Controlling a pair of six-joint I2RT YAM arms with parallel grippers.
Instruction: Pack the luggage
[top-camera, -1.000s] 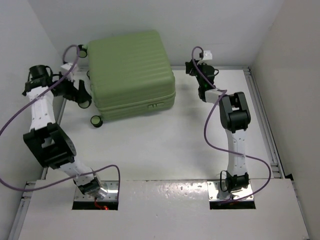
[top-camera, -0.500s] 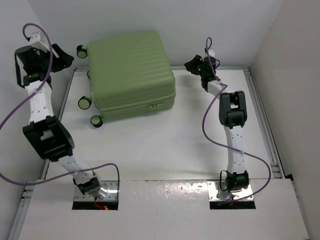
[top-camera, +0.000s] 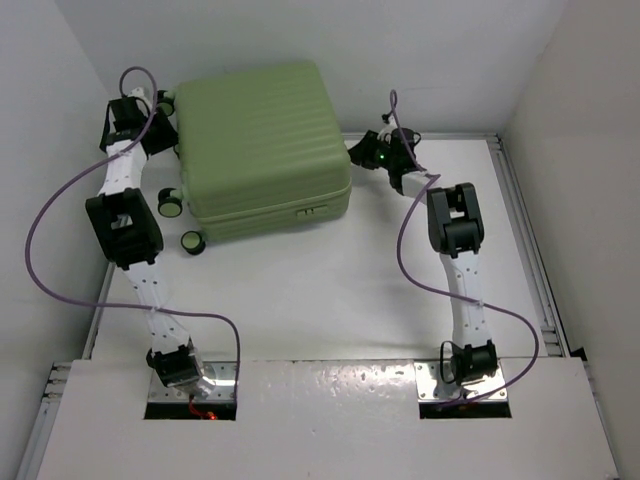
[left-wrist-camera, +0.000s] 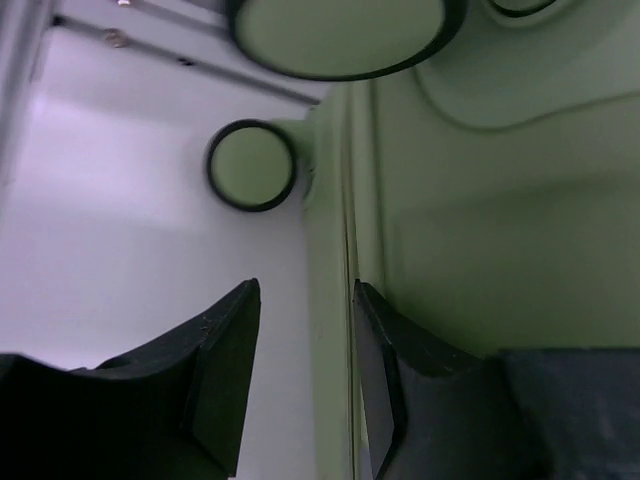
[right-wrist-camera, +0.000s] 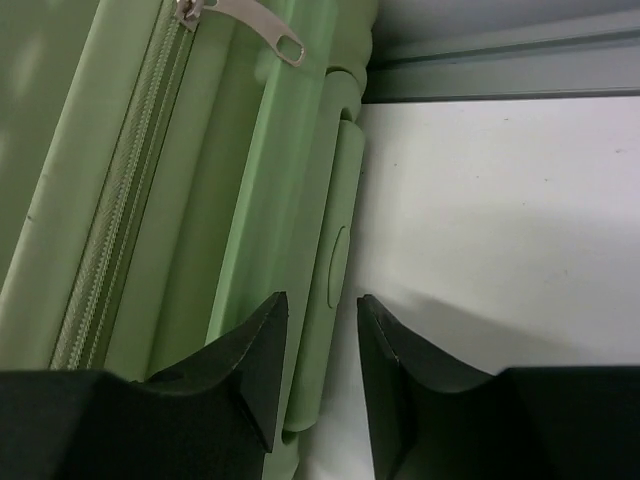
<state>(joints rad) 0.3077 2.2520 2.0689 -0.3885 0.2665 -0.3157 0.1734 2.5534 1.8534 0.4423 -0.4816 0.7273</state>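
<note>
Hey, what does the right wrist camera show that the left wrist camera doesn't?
Only the right wrist view: the zipper track, its metal pull and a slim side handle. Only the left wrist view: wheels with black rims. Both: the green luggage, the white table, and dark fingers straddling part of the case, the right end effector in one, the left end effector in the other.

place: robot lab cell | evidence: plain white walls, rail-edged white table

Bright even light; soft, blurry wrist close-ups.
</note>
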